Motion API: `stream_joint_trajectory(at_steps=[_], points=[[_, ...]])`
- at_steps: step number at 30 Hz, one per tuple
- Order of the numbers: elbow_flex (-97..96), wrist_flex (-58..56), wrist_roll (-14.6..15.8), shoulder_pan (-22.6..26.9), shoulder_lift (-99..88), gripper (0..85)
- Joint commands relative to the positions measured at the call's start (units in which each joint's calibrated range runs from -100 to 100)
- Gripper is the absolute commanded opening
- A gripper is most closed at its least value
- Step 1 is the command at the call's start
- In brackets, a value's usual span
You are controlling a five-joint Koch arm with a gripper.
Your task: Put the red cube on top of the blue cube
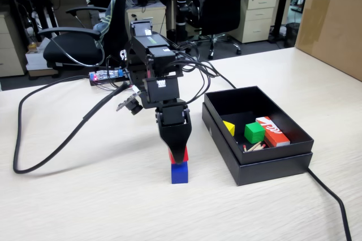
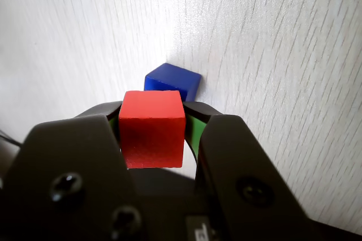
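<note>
Blue cube (image 1: 179, 173) sat on the pale wood-grain tabletop (image 1: 85, 201), nearest the fixed camera and left of the black box (image 1: 271, 164). Red cube (image 1: 179, 155) was held directly above it, clamped between the fingers (image 1: 172, 142) of the gripper (image 1: 179, 153); fixed view showed its lower edge at or just above the blue top, contact not resolvable. In the wrist view the red cube (image 2: 151, 128) was squeezed on both sides by the fingers (image 2: 223, 139), while the blue cube (image 2: 172, 81) showed beyond its far edge, slightly right and turned a little against the red one. Judgement: the coming release depends on this offset; the red cube looked not quite centred. Farther right, the box held a green cube (image 1: 254, 132), a yellow piece (image 1: 228, 128) and a red-and-white box (image 1: 272, 130).
</note>
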Motion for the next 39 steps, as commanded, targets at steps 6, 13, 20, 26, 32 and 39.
stream_joint_trajectory(at_steps=[6,13,20,26,32,39], points=[[4.2,-0.2,0.0,0.1,-0.9,18.4],[4.6,-0.1,0.0,0.4,-0.9,24.1],[4.7,-0.1,0.0,0.6,-0.9,26.9],[4.2,-0.1,-0.1,0.7,-1.1,41.6],[1.0,-0.1,0.0,0.8,-5.1,48.9],[-9.9,1.1,0.1,1.2,-21.4,48.9]])
